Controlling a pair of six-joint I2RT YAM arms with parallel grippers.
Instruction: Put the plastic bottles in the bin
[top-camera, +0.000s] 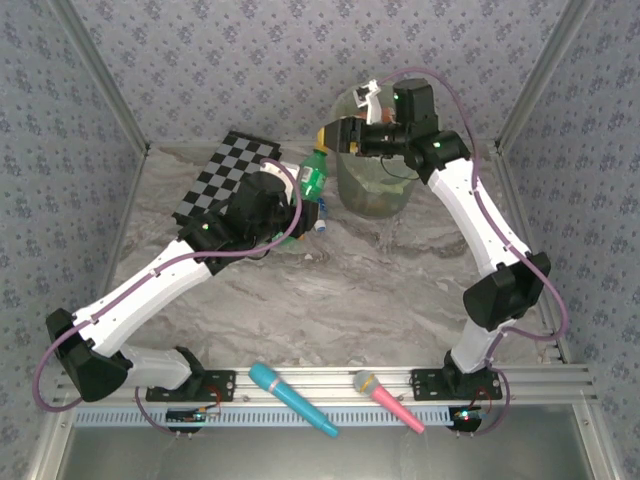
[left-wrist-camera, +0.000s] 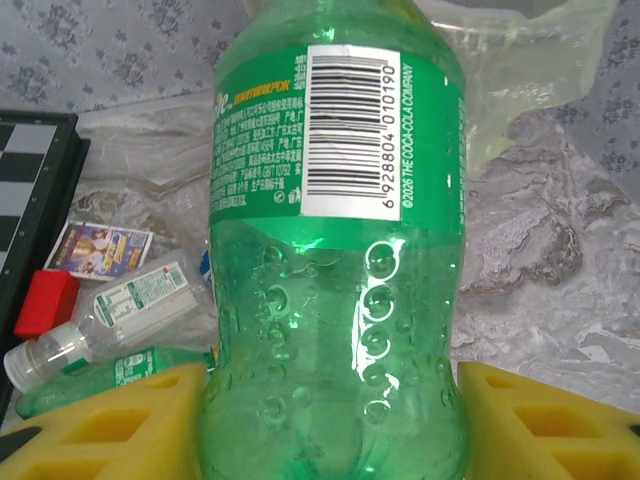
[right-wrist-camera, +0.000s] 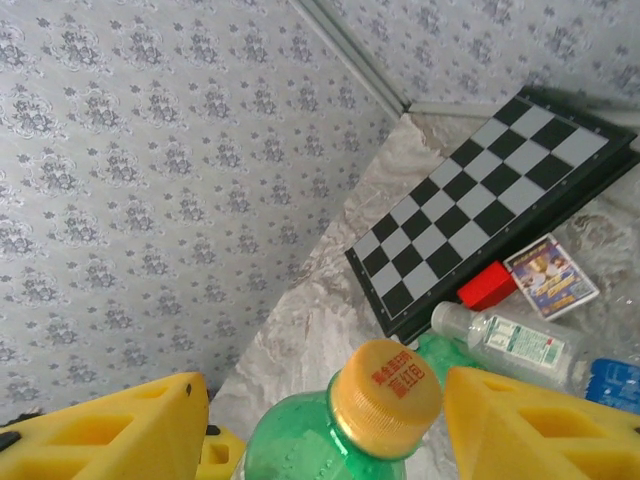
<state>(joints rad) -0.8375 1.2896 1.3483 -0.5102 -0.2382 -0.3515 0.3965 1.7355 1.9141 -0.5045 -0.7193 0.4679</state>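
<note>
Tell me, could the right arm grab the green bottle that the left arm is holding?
Probably yes. The orange cap of the green bottle sits between the open yellow fingers of the right end effector, nothing in between, while the left end effector grips the lower body, leaving the top free.

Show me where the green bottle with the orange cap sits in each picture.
Top external: green bottle upper centre, left of the bin.
Left wrist: green bottle centre, barcode facing.
Right wrist: green bottle bottom centre, cap up.
Shared landmark: chessboard.
</note>
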